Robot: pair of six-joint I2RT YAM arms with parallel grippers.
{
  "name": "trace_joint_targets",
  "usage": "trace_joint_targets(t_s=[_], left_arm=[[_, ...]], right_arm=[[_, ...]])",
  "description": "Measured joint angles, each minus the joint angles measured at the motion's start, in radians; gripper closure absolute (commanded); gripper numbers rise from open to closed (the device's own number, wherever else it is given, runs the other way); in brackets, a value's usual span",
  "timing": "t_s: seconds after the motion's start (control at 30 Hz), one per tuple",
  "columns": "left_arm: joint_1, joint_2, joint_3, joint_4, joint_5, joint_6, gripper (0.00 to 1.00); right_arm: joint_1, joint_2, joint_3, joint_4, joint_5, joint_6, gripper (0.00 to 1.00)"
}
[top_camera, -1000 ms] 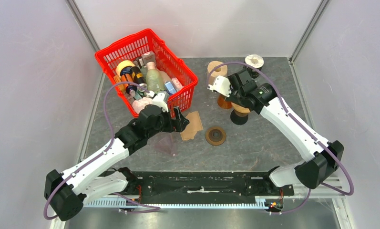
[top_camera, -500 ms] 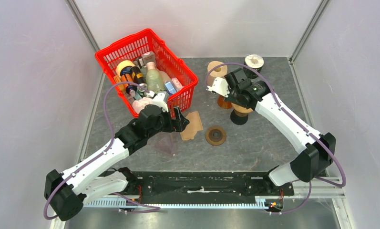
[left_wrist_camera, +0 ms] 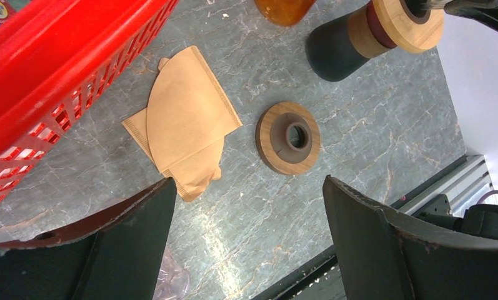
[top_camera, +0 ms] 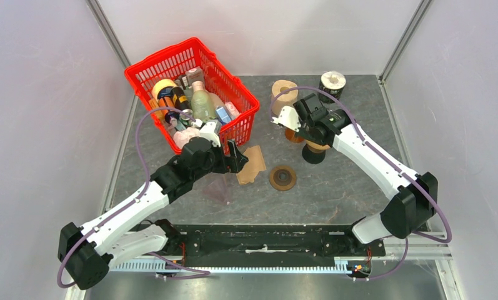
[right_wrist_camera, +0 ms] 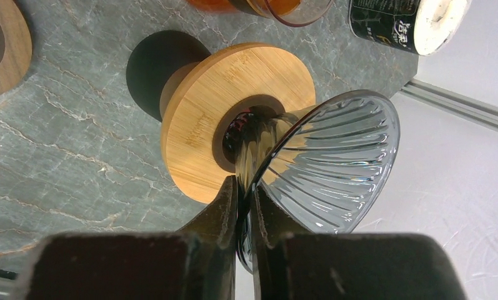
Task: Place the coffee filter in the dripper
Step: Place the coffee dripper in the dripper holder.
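A stack of brown paper coffee filters (top_camera: 252, 164) lies flat on the table beside the basket and also shows in the left wrist view (left_wrist_camera: 187, 119). My left gripper (top_camera: 237, 159) hovers just near of the filters, open and empty (left_wrist_camera: 246, 181). My right gripper (top_camera: 308, 131) is shut on the rim of the ribbed glass dripper (right_wrist_camera: 327, 169). The dripper is tilted, with its narrow tip in the hole of a bamboo collar (right_wrist_camera: 196, 125) on a black stand (top_camera: 313, 152).
A red basket (top_camera: 146, 69) full of bottles stands at the back left. A round wooden ring (top_camera: 283, 177) lies right of the filters. A clear plastic cone (top_camera: 220, 187) lies under the left arm. An amber glass vessel (top_camera: 290, 132), a tan roll (top_camera: 283, 90) and a black cup (top_camera: 332, 81) stand behind the stand.
My right arm has moved down a little with the dripper in its grip. The left arm has not moved.
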Motion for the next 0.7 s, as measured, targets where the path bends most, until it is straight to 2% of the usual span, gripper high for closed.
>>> trace_joint_targets(t_s=[0.5, 0.57, 0.63, 0.7], left_arm=[[0.005, -0.003, 0.003, -0.004, 0.013, 0.0, 0.06], [0.006, -0.003, 0.016, -0.018, 0.013, -0.001, 0.06], [0.014, -0.001, 0.037, -0.031, 0.013, -0.001, 0.06], [0.022, 0.007, 0.071, -0.033, 0.018, -0.003, 0.06]], right_arm=[[-0.001, -0.029, -0.003, 0.022, -0.019, 0.003, 0.38], [-0.001, -0.068, -0.003, 0.026, -0.046, 0.006, 0.25], [-0.001, -0.125, -0.009, 0.045, -0.072, 0.018, 0.04], [-0.001, -0.198, -0.018, 0.072, -0.089, 0.051, 0.03]])
